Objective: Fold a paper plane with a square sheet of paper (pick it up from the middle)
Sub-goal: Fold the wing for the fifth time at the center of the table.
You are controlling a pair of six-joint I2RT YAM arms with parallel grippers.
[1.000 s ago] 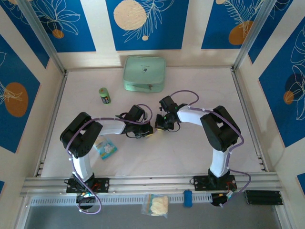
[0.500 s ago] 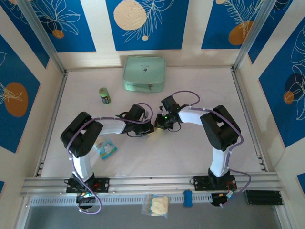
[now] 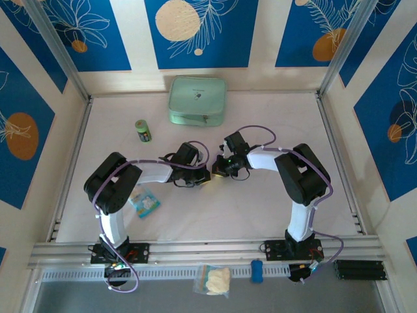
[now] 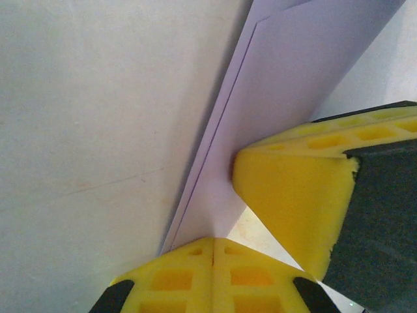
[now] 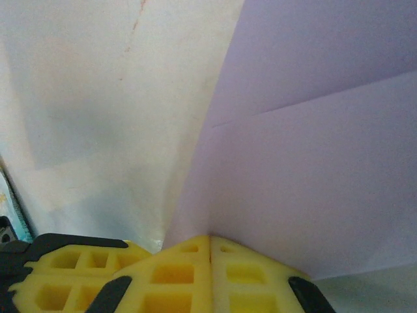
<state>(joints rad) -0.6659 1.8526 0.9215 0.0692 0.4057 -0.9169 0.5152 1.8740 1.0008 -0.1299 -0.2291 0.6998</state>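
Near the middle of the table [image 3: 260, 208], your left gripper [image 4: 214, 244] is clamped shut on the folded lavender paper [image 4: 300, 78], its layered edges showing; just to its right, your right gripper [image 5: 210, 238] presses down on the same sheet from above, jaws closed

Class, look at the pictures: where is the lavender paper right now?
The lavender paper is at the middle of the table, nearer than the mint-green pouch, pinched by the left gripper and pressed from above by the right gripper, as both wrist views show.
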